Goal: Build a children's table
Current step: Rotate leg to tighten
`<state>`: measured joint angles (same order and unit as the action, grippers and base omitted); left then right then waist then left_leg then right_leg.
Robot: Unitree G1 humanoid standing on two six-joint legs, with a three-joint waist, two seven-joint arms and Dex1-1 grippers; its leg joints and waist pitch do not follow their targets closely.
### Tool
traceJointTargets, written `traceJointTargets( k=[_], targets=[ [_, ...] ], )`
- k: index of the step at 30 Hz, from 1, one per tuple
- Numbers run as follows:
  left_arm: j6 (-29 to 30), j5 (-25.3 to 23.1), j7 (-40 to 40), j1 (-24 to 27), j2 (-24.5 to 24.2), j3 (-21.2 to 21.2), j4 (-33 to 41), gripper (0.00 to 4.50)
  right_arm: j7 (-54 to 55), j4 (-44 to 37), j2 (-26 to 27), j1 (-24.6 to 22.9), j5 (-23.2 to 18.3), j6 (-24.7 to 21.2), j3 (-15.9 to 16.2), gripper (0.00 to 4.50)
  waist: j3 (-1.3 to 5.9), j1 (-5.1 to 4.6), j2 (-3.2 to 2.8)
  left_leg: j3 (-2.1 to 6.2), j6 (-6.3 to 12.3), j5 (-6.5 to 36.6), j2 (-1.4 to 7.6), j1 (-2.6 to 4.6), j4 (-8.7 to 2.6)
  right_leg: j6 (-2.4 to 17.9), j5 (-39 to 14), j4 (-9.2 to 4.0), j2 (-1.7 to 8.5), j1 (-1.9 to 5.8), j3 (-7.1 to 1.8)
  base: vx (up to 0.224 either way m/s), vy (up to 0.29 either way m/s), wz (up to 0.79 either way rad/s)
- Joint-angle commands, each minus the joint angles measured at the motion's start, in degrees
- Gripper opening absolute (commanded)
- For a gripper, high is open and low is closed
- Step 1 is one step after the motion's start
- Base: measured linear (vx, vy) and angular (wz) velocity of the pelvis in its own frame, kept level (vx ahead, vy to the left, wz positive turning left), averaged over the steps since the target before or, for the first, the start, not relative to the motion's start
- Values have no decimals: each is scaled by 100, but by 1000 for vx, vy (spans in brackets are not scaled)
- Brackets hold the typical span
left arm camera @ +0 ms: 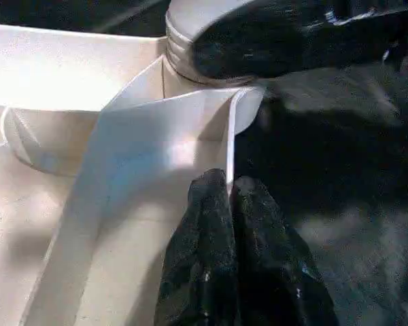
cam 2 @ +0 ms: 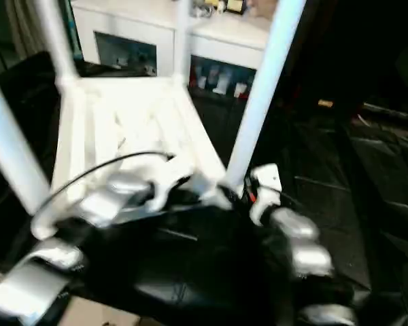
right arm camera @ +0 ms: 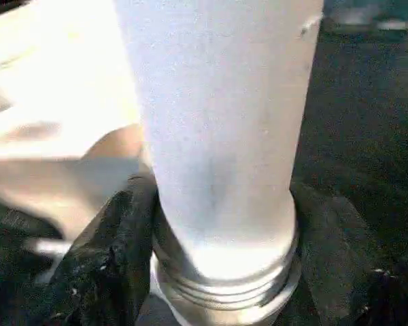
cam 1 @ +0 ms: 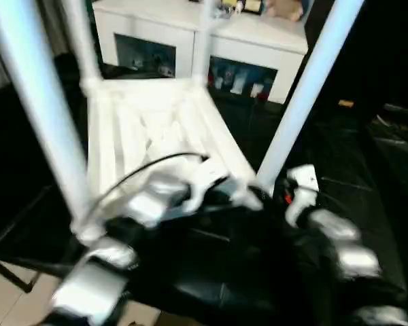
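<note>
The children's table (cam 1: 156, 129) lies upside down on a black surface (cam 1: 367, 183), its ribbed, diagonal-braced underside facing up and 4 white tube legs rising from the corner sockets. The near-right leg (cam 1: 306, 88) stands tilted toward the upper right, the near-left leg (cam 1: 34, 102) slants up to the top left corner of the head view, and the 2 far legs (cam 1: 81, 41) rise at the back edge of the tabletop. The right gripper (right arm camera: 221, 272) sits at the foot of the near-right leg, its black fingers (right arm camera: 109, 265) set on either side of the threaded base where the tube enters its socket, close against it. The left gripper (left arm camera: 231, 197) has its 2 fingers pressed together, closed, with their tips at the thin upright rim of the tabletop just beside that same corner socket. Both silver forearms reach in from the near side, the left one (cam 1: 149, 204) crossing over the tabletop's near edge. Behind the table stands a white cabinet (cam 1: 190, 41) with glass doors and small items on top.
</note>
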<state>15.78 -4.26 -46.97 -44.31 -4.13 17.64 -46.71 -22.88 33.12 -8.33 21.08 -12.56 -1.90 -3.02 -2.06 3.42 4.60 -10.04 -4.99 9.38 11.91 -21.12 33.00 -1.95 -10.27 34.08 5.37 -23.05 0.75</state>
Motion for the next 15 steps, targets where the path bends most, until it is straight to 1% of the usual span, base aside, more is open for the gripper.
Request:
traceJointTargets(
  k=[1,2,3,4,5,6,7,8,9,10,11,12,13,14,15],
  targets=[
    [-56,-33,524,-94,205,-109,-510,0,984,393,168,108,285,-28,-197,260,299,-5,-81,-7,-90,1926,28,53,-431,946,-1694,-437,131,139,-55,0,0,0],
    [-98,-72,680,-166,269,-124,-646,0,1176,480,281,178,348,38,-176,260,315,-33,-43,-7,-105,1853,15,23,-425,959,-1543,-425,116,169,-46,0,0,0],
    [-116,-96,759,-203,307,-122,-717,0,1215,514,359,224,373,75,-137,260,320,-22,-84,-7,-114,1830,18,37,-428,975,-1459,-419,114,174,-45,0,0,0],
    [-168,-136,838,-257,355,-116,-833,0,1261,558,456,283,430,118,-77,260,320,-26,-80,-19,-65,1829,21,51,-414,1008,-1290,-417,110,166,-47,0,0,0],
    [-210,-167,872,-300,397,-109,-930,0,1244,593,533,335,472,159,-17,260,322,-23,-91,-18,-24,1793,18,33,-419,1021,-1190,-414,113,185,-46,0,0,0],
    [-228,-171,872,-320,421,-118,-982,0,1226,598,558,352,493,203,18,260,332,-22,-74,-23,17,1723,15,27,-408,1038,-1055,-399,110,201,-45,0,0,0],
    [-236,-171,871,-332,437,-125,-1014,0,1211,599,573,362,504,234,39,260,324,-15,-77,-28,72,1683,18,26,-408,1066,-965,-396,107,205,-46,0,0,0],
    [-247,-187,847,-333,435,-104,-1020,0,1053,562,580,354,446,282,47,316,320,-9,-60,-32,118,1686,21,24,-410,1080,-962,-400,110,214,-43,0,0,0],
    [-262,-197,813,-336,423,-81,-1034,0,935,508,557,340,395,339,42,316,316,0,-51,-33,141,1711,23,26,-412,1078,-1021,-406,117,214,-41,0,0,0],
    [-303,-204,806,-361,425,-72,-1100,0,890,487,546,336,370,388,32,316,311,6,-66,-31,146,1744,28,30,-417,1078,-1090,-410,121,211,-41,0,0,0],
    [-307,-204,798,-361,421,-71,-1103,0,867,479,534,335,367,393,33,339,303,8,-70,-35,149,1833,31,35,-420,1064,-1240,-429,126,197,-44,0,0,0],
    [-330,-201,752,-360,397,-66,-1119,0,732,434,465,328,353,424,42,339,296,8,-53,-26,144,1914,33,26,-431,1028,-1426,-444,133,199,-37,0,0,0],
    [-379,-199,671,-359,363,-67,-1148,0,612,403,359,331,349,446,48,348,290,7,-47,-25,143,1988,39,35,-434,997,-1572,-458,137,184,-39,0,0,0],
    [-475,-174,455,-317,275,-63,-1103,0,145,293,118,318,255,372,77,357,286,7,-38,-21,150,2021,35,29,-438,975,-1651,-469,134,188,-36,0,0,0],
    [-539,-168,326,-299,240,-46,-1081,0,-64,240,27,302,214,306,96,365,289,11,-31,-18,175,2038,40,22,-437,944,-1718,-474,135,201,-34,0,0,0]
  ],
)
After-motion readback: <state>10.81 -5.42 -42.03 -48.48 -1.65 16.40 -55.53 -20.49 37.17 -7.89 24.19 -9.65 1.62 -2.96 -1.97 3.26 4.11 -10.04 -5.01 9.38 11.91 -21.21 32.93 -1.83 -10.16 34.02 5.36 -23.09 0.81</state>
